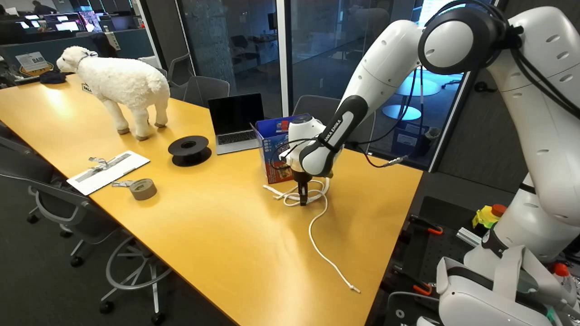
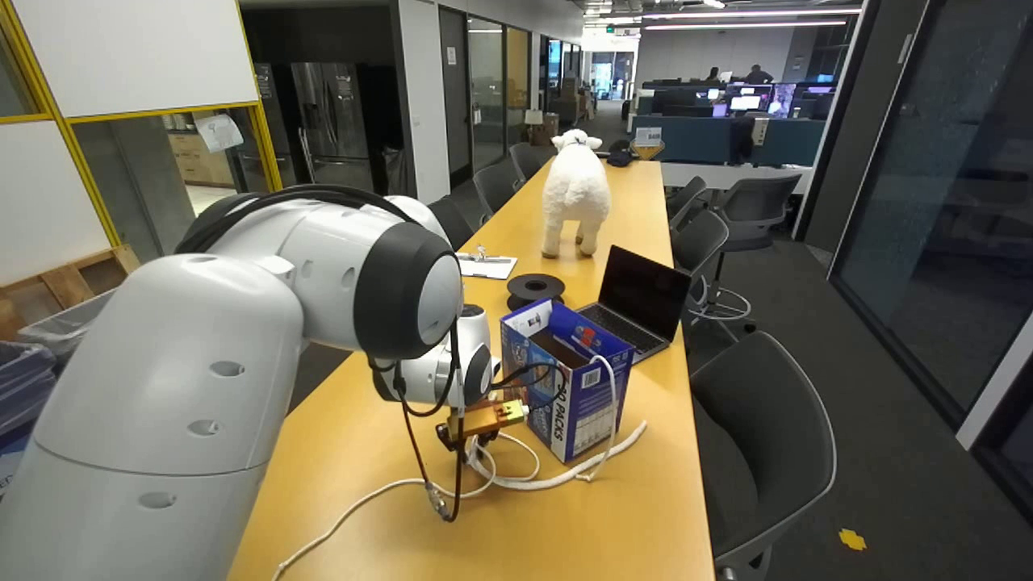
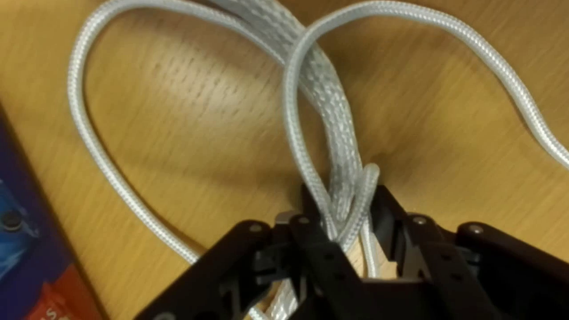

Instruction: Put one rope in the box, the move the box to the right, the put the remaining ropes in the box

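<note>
The blue printed box [image 1: 270,156] stands upright on the table with its top open, beside my arm. In an exterior view a white rope [image 2: 611,395] arches over the rim of the box [image 2: 593,403] and trails down to the table. My gripper [image 3: 343,211] points down in front of the box, low at the tabletop. Its fingers have closed in on a bundle: a thick braided rope [image 3: 329,95] and thin cord fill the gap. Loops of white rope [image 3: 91,133] spread around it, and one long end [image 1: 317,244] runs toward the table's near corner. The box's inside is mostly hidden.
Directly behind the box sits an open laptop [image 1: 238,136]. Farther along the table are a black spool [image 1: 188,156], a tape roll [image 1: 143,190], a clipboard [image 1: 108,174] and a white toy sheep [image 1: 122,86]. A chair [image 2: 767,436] stands by the table's edge.
</note>
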You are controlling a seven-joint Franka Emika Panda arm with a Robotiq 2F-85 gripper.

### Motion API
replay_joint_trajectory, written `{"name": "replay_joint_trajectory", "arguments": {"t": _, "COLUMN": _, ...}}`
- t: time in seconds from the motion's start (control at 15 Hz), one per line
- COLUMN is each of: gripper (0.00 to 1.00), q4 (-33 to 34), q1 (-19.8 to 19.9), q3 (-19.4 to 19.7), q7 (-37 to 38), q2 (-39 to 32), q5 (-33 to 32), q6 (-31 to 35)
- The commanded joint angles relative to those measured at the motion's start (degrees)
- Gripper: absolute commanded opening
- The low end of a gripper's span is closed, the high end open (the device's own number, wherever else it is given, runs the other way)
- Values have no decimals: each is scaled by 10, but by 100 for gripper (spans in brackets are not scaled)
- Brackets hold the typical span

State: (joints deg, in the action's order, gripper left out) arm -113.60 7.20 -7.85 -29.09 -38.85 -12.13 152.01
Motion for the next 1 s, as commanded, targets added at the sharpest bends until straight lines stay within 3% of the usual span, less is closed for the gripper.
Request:
{"name": "replay_joint_trajectory", "arguments": {"t": 0.0, "gripper": 11, "q4": 6, "q1": 8, "q3": -6, "q7": -12, "q2": 0, "q5": 13, "q6": -7}}
{"name": "replay_joint_trajectory", "arguments": {"t": 0.07, "gripper": 7, "q4": 6, "q1": 8, "q3": -5, "q7": -11, "q2": 1, "q5": 13, "q6": -9}}
{"name": "replay_joint_trajectory", "arguments": {"t": 0.4, "gripper": 12, "q4": 0, "q1": 7, "q3": 13, "q7": 5, "q2": 16, "q5": 7, "q6": -11}}
{"name": "replay_joint_trajectory", "arguments": {"t": 0.93, "gripper": 12, "q4": 34, "q1": 12, "q3": 109, "q7": 106, "q2": 129, "q5": 6, "q6": -53}}
